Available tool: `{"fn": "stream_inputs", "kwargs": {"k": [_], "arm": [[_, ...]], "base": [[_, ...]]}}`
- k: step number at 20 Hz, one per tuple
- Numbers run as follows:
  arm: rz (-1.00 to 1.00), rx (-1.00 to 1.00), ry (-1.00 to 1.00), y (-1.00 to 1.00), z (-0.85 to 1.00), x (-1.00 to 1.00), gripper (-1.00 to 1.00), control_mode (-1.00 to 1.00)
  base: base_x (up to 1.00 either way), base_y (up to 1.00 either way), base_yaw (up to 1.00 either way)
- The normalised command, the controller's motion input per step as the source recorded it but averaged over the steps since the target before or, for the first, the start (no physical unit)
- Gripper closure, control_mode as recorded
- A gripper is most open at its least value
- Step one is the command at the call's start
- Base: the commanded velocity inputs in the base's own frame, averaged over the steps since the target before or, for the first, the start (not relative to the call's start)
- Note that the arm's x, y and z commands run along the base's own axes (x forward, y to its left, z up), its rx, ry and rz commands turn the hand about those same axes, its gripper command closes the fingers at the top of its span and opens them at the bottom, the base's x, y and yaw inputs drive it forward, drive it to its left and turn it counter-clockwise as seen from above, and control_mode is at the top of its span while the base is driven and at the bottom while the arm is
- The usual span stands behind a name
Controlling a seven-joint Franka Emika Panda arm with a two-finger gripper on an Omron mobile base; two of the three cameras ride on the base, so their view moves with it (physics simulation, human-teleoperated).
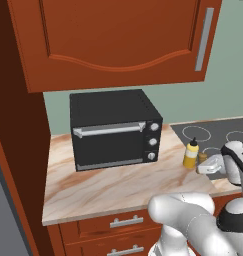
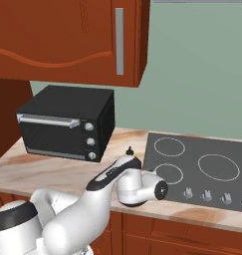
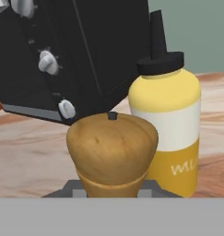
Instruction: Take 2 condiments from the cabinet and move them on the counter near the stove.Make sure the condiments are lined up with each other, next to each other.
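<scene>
The yellow squeeze bottle (image 1: 191,154) stands upright on the marble counter (image 1: 108,185), just left of the stove (image 1: 218,132). In the hand view the bottle (image 3: 171,133) rises right behind the tan wooden shaker (image 3: 112,147), the two close side by side. My gripper (image 3: 112,190) is shut on the shaker's lower neck, with a dark fingertip (image 3: 73,189) on either side. From the left base view the shaker (image 1: 203,158) sits low, immediately right of the bottle, with my gripper (image 1: 209,165) on it. The wall cabinet (image 1: 118,40) hangs above with its door shut. Just the bottle's black nozzle (image 2: 129,149) pokes above my arm in the right base view.
A black toaster oven (image 1: 113,130) stands on the counter left of the bottle, close behind it in the hand view. The cabinet's silver bar handle (image 1: 204,40) hangs overhead. Stove knobs (image 2: 207,195) line the cooktop's front edge. Bare counter lies in front of the oven.
</scene>
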Motion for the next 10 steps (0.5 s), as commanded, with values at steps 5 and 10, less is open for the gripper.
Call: {"fn": "stream_inputs", "kwargs": {"k": [5, 10], "arm": [[0.00, 0.00, 0.00, 0.00, -0.01, 0.04, 1.00, -1.00], [0.00, -0.02, 0.00, -0.01, -0.14, 0.16, 1.00, -1.00]], "base": [[0.00, 0.00, 0.00], [0.00, 0.00, 0.00]]}}
